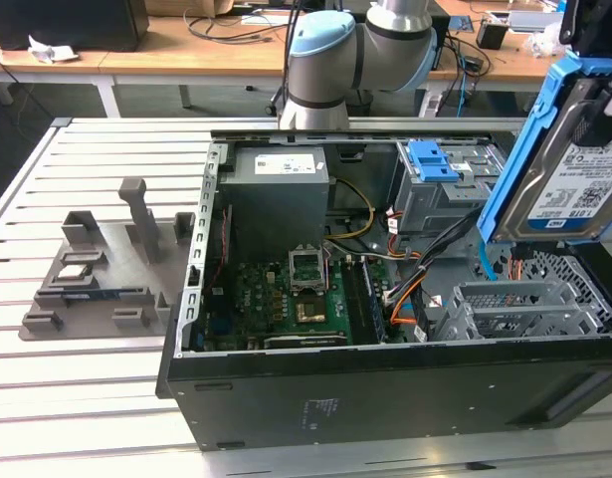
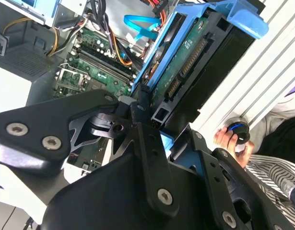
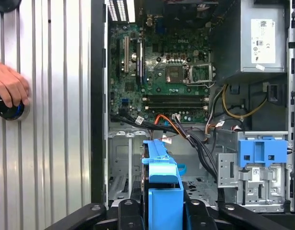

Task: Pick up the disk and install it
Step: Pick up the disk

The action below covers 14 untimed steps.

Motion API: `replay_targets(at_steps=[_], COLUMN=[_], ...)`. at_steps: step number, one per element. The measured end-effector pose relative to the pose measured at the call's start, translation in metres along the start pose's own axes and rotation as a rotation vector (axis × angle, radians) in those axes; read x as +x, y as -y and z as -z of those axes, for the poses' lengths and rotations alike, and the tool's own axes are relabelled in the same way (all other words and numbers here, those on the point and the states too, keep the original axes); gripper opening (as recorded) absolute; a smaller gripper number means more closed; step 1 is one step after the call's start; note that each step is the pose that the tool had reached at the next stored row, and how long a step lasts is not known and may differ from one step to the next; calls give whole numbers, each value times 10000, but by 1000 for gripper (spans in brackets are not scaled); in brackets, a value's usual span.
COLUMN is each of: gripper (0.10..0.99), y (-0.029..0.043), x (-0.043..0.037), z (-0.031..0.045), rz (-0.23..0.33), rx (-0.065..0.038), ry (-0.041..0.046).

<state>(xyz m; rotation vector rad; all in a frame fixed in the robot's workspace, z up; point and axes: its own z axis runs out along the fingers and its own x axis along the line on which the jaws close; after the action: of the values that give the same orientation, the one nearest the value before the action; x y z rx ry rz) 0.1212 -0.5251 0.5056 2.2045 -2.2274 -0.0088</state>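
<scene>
**Operator:** What are your fingers doing?

**Arm:** My gripper (image 2: 164, 117) is pressed together on the disk (image 1: 569, 169). I pinch it at one end, with its blue rails (image 3: 162, 191) between my fingers.

**Operator:** And where is the disk?

**Arm:** Up in the air and tilted, with its printed label turned toward the exterior view. It hangs at the exterior view's right, above the open computer case (image 1: 385, 398) and over the grey drive cage (image 1: 524, 309). It is not seated in the cage. In the first wrist view I look straight along its blue edge, with the cage floor beyond it.

**Operator:** What lies inside the case?

**Arm:** The green motherboard (image 1: 286, 299) lies flat on the case bottom. The grey power supply (image 1: 276, 189) stands beside it. A blue latch (image 1: 433, 159) sits on another metal bay, near the cage, and loose cables run between them.

**Operator:** Anything outside the case?

**Arm:** A person's hand (image 3: 9, 85) rests on the slatted table (image 3: 56, 120) near the case wall, its fingers on a dark round knob (image 3: 8, 109). At the exterior view's left, a grey holder (image 1: 97, 274) sits on the table just beside the case.
</scene>
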Motion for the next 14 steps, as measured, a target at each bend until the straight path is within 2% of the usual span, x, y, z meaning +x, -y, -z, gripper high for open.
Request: replay_targets(at_steps=[6,9,14], gripper=[365,365,365], y=[16,31,38], x=[19,73,118], z=[-111,-228,-320], rz=[0,0,-1], rx=[0,0,0], ry=[0,2,2])
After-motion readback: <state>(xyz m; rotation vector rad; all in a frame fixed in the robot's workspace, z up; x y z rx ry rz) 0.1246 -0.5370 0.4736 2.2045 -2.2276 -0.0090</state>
